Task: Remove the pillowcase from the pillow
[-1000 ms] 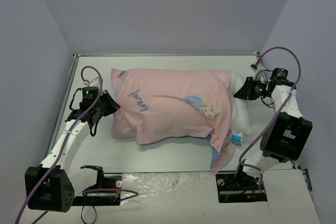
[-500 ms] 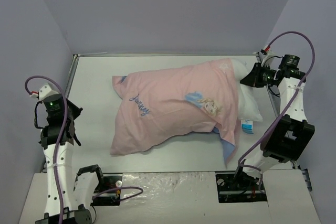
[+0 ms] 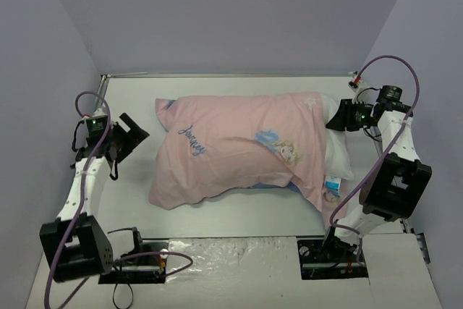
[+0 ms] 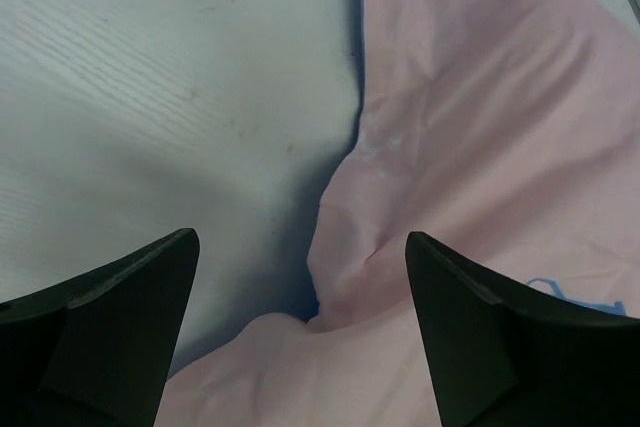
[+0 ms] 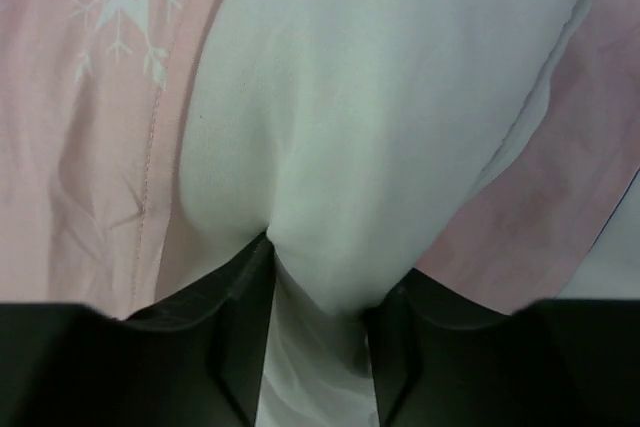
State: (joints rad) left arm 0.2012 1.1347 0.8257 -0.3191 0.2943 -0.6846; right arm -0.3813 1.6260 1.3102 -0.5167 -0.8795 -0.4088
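One change: the empty, wide-open left hand (image 3: 132, 128) is back near the pillowcase (image 3: 239, 142) by the desk's (image 3: 239, 213) left edge, while the right hand (image 3: 334, 122) still pinches the pillow (image 3: 337, 153) for stripping.

Even soft light (wrist views blurred)

Left arm (image 3: 81, 182): white tubular links, black joint housings, large black block at the elbow. A green LED (image 3: 92, 116) is lit on the wrist housing. A purple cable (image 3: 90, 94) loops off the wrist and runs down along the links.

Right arm (image 3: 400, 151): same white-and-black build, with its own purple cable loop (image 3: 391, 58) and a green light at the wrist.

Left gripper (image 3: 133, 130) and right gripper (image 3: 334, 122): all black. Wrist views show matte black, wedge-shaped fingers (image 4: 100, 337) with flat inner faces.

Black mounting plates (image 3: 334, 258) at the near edge of the worktop.
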